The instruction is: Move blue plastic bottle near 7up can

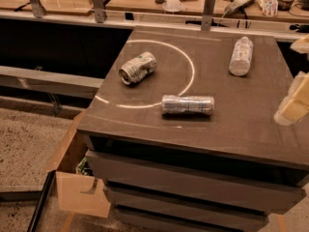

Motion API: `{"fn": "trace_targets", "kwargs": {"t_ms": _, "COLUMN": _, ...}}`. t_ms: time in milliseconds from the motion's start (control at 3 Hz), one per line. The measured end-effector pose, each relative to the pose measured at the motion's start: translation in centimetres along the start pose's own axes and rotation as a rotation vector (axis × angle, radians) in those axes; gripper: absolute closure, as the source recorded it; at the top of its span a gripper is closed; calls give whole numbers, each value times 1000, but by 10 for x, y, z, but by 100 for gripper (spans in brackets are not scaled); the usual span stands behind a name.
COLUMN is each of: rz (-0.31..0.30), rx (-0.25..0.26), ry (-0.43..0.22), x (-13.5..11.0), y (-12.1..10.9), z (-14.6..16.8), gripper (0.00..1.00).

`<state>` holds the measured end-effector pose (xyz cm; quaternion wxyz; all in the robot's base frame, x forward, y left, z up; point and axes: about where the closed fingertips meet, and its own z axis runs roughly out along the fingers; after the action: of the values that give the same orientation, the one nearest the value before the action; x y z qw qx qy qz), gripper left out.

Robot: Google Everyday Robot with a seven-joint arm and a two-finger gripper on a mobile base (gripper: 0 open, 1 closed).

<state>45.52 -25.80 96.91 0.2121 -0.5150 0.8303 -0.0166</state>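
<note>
The blue plastic bottle (240, 56) lies on its side at the back right of the dark table top (241, 127), cap pointing away. The 7up can (138, 67), short and dented, lies on its side at the left, inside a white painted circle (191, 71). My gripper (293, 103) shows as a pale blurred shape at the right edge of the view, over the table's right side. It is to the right of the bottle and closer to the front, and it holds nothing I can see.
A slimmer silver can (187, 105) lies on its side near the table's front, on the circle's line. Drawers (193, 182) sit under the top. An open cardboard box (79, 192) stands on the floor at the left. A cluttered workbench (193, 1) runs behind.
</note>
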Motion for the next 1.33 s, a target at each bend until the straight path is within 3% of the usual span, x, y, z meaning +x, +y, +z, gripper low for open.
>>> {"fn": "trace_targets", "kwargs": {"t_ms": 333, "rz": 196, "rx": 132, "ry": -86, "x": 27, "y": -42, "z": 1, "gripper": 0}}
{"fn": "trace_targets", "kwargs": {"t_ms": 667, "rz": 295, "rx": 236, "ry": -179, "x": 41, "y": -71, "z": 8, "gripper": 0}}
{"fn": "trace_targets", "kwargs": {"t_ms": 1000, "rz": 343, "rx": 326, "ry": -277, "x": 41, "y": -96, "z": 20, "gripper": 0}}
{"fn": "trace_targets", "kwargs": {"t_ms": 1333, "rz": 345, "rx": 397, "ry": -319, "x": 34, "y": -113, "z": 11, "gripper": 0}}
